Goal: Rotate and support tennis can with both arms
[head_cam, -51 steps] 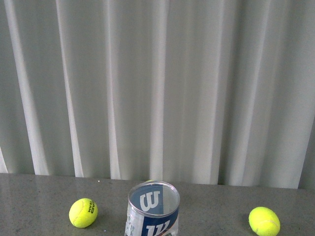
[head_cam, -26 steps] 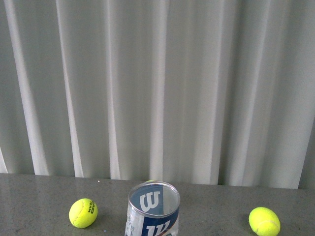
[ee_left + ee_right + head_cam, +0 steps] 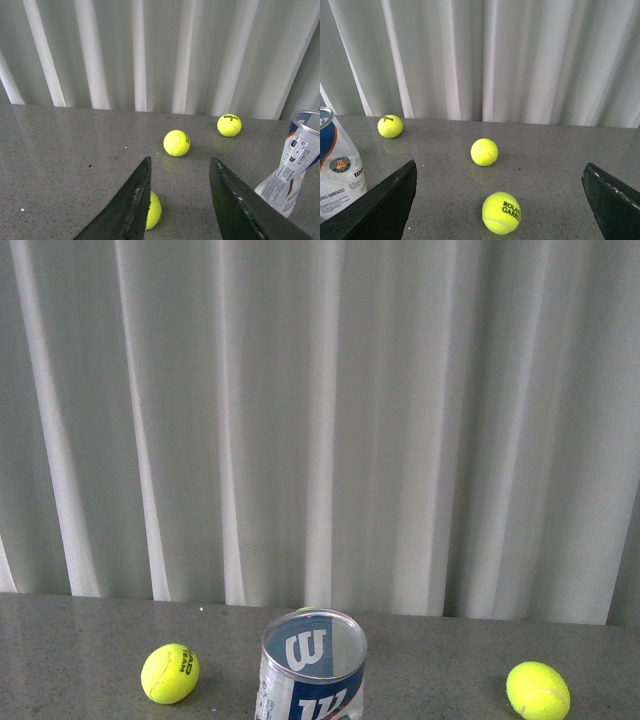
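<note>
The tennis can (image 3: 311, 668) stands upright at the front middle of the grey table, open mouth with silver rim up, blue and white "W" label showing; its lower part is cut off by the frame. It also shows at the edge of the left wrist view (image 3: 291, 162) and of the right wrist view (image 3: 337, 167). Neither arm shows in the front view. My left gripper (image 3: 180, 167) is open, its black fingers apart above the table, the can off to one side. My right gripper (image 3: 500, 172) is open wide, the can beside one finger.
Yellow-green tennis balls lie on the table: one left of the can (image 3: 169, 673), one right (image 3: 537, 689). The left wrist view shows three balls (image 3: 176, 143) (image 3: 229, 125) (image 3: 153, 210); the right wrist view shows three (image 3: 484, 152) (image 3: 390, 126) (image 3: 501, 213). White curtains (image 3: 320, 420) hang behind.
</note>
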